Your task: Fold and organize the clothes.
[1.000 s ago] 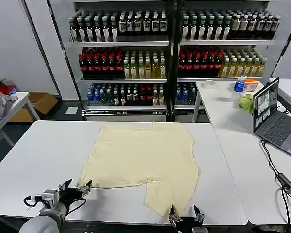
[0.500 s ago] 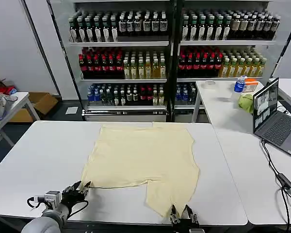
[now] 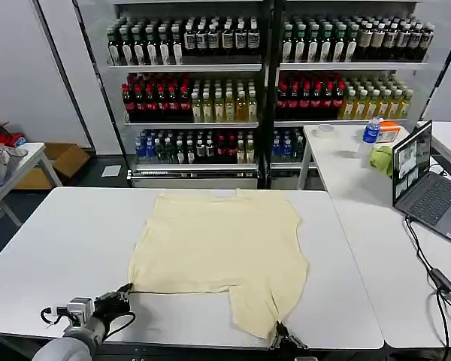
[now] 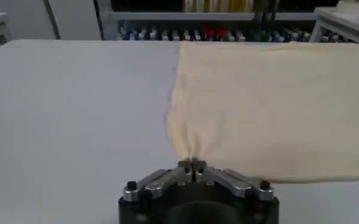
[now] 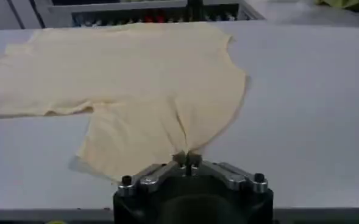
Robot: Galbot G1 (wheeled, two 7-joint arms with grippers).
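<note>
A: Where did we have the garment (image 3: 219, 256)?
B: Flat on the white table (image 3: 68, 241), cream-yellow, its long axis running from left to right. The near hem had two projecting corners, and we sat at both.

A: And the tools?
B: Our left tool (image 3: 122, 295) was pinched together on the near-left corner; in the left wrist view (image 4: 191, 165) the fabric gathered into small pleats right at the closed tips. Our right tool (image 3: 280, 332) was clamped on the lowest flap at the near-right, cloth puckering up into it (image 5: 187, 159).

A: So which way did the cloth lie from us?
B: All of it ahead, farther along the table. We judged the fold would carry the near hem forward over the body.

A: Room for that?
B: Bare table to the left and beyond the right edge; a laptop (image 3: 425, 184) stood well apart on the neighbouring table
</note>
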